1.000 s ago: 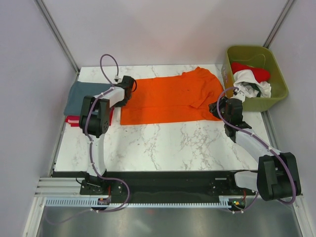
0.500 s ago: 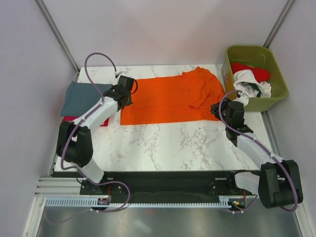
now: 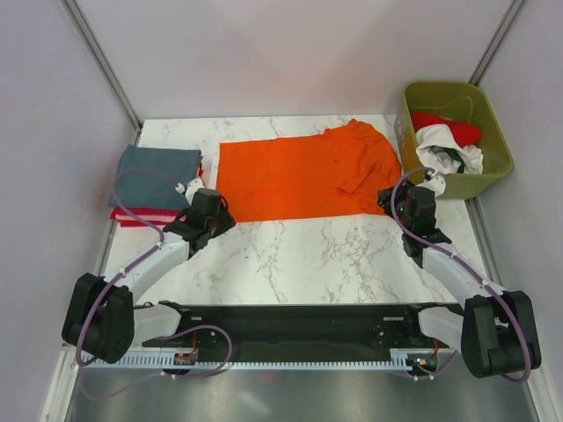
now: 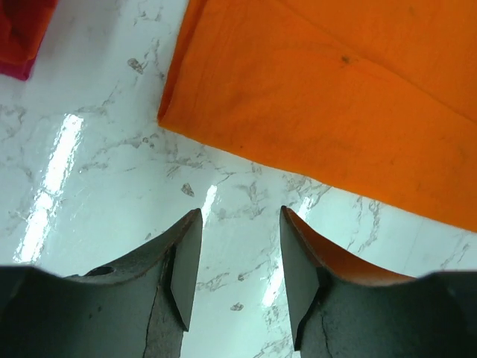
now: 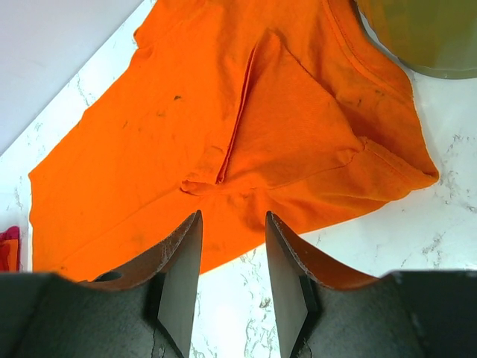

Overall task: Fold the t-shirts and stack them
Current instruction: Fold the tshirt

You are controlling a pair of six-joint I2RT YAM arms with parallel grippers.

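Marble of the tabletop [image 4: 112, 186] shows between the spread fingers of the left pincer [image 4: 240, 224], which is released and grips nothing. Just ahead of its tips lies the near left corner of the orange t-shirt [image 4: 335, 97], spread flat on the table. From above, the left pincer [image 3: 214, 214] sits low over the table. Ahead of it and to its left is a stack, a grey-blue t-shirt [image 3: 158, 169] lying on a red t-shirt [image 3: 141, 215].

The right pincer [image 5: 231, 224] is likewise released, its fingers apart and empty. The orange shirt's folded-in sleeve lies directly ahead of it. Beyond this pincer and to its right stands the olive-green bin [image 3: 444, 87], which holds a white t-shirt [image 3: 453, 151] with dark print and a second red t-shirt [image 3: 450, 128].
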